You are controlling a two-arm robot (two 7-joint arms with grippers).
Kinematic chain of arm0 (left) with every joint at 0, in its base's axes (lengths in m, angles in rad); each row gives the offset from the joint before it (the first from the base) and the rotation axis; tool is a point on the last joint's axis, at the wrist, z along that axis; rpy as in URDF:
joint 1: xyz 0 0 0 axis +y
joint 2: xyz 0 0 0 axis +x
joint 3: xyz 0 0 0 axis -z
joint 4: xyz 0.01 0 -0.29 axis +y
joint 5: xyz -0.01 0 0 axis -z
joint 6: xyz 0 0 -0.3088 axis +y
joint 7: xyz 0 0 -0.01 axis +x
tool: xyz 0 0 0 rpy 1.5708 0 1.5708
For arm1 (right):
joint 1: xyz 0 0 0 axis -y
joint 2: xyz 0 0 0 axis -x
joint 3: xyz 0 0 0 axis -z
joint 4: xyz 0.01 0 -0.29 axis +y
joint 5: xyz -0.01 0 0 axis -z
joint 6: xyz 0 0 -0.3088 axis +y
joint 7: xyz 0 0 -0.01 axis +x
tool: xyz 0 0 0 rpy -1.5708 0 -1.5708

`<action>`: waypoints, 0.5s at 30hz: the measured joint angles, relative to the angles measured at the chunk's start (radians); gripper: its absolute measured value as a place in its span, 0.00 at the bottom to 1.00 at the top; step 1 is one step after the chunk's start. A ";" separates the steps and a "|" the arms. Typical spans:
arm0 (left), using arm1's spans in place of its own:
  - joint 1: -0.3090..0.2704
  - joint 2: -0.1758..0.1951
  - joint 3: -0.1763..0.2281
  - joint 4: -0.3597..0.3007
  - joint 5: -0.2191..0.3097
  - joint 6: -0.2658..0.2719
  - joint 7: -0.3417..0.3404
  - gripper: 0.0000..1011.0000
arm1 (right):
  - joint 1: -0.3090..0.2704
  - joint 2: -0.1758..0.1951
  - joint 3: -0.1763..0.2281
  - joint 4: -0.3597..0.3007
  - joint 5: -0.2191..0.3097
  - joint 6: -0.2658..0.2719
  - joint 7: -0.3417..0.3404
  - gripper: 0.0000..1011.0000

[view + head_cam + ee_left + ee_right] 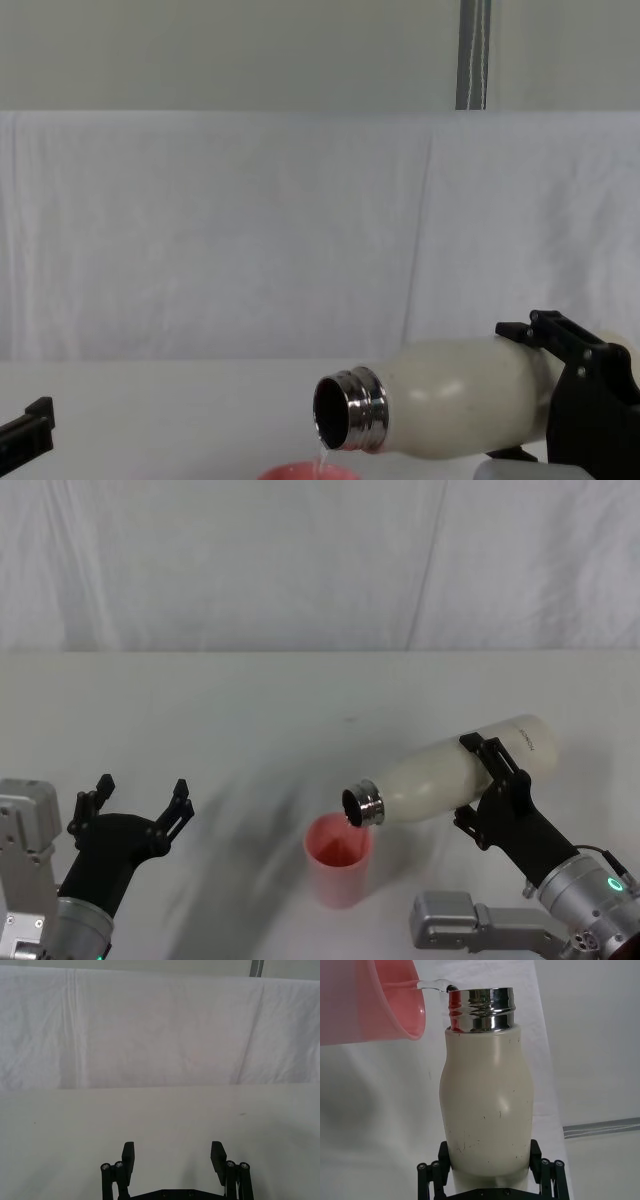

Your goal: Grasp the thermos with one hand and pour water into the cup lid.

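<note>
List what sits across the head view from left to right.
left gripper, open over the bare table → cup lid → thermos, tilted with its steel neck over the cup → right gripper, clamped on the thermos body

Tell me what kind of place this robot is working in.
Probably a lab or test bench, not a kitchen: a plain white table, a white cloth backdrop and a metal pole behind. The right gripper tips the thermos over the cup lid; the left gripper waits open.
</note>
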 joint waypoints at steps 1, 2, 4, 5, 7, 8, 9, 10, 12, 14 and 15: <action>0.000 0.000 0.000 0.000 0.000 0.000 0.000 0.99 | 0.000 0.000 0.000 0.000 0.000 0.000 0.001 0.94; 0.000 0.000 0.000 0.000 0.000 0.000 0.000 0.99 | 0.000 0.000 0.000 0.000 0.000 0.000 0.001 0.94; 0.000 0.000 0.000 0.000 0.000 0.000 0.000 0.99 | 0.000 0.000 -0.001 -0.001 0.000 0.001 0.002 0.94; 0.000 0.000 0.000 0.000 0.000 0.000 0.000 0.99 | 0.000 0.000 -0.001 -0.001 0.000 0.001 0.002 0.94; 0.000 0.000 0.000 0.000 0.000 0.000 0.000 0.99 | -0.001 0.000 -0.001 -0.001 0.000 0.001 0.002 0.94; 0.000 0.000 0.000 0.000 0.000 0.000 0.000 0.99 | -0.001 0.000 -0.001 -0.001 0.000 0.001 0.002 0.94; 0.000 0.000 0.000 0.000 0.000 0.000 0.000 0.99 | -0.001 0.001 -0.001 -0.002 0.000 0.001 0.002 0.94; 0.000 0.000 0.000 0.000 0.000 0.000 0.000 0.99 | -0.001 0.001 -0.001 -0.002 0.000 0.001 0.002 0.94; 0.000 0.000 0.000 0.000 0.000 0.000 0.000 0.99 | -0.003 0.000 -0.001 -0.002 0.001 0.001 0.003 0.94; 0.000 0.000 0.000 0.000 0.000 0.000 0.000 0.99 | -0.004 0.000 -0.001 -0.002 0.002 0.001 0.003 0.94; 0.000 0.000 0.000 0.000 0.000 0.000 0.000 0.99 | -0.004 0.000 -0.001 -0.002 0.002 0.001 0.003 0.94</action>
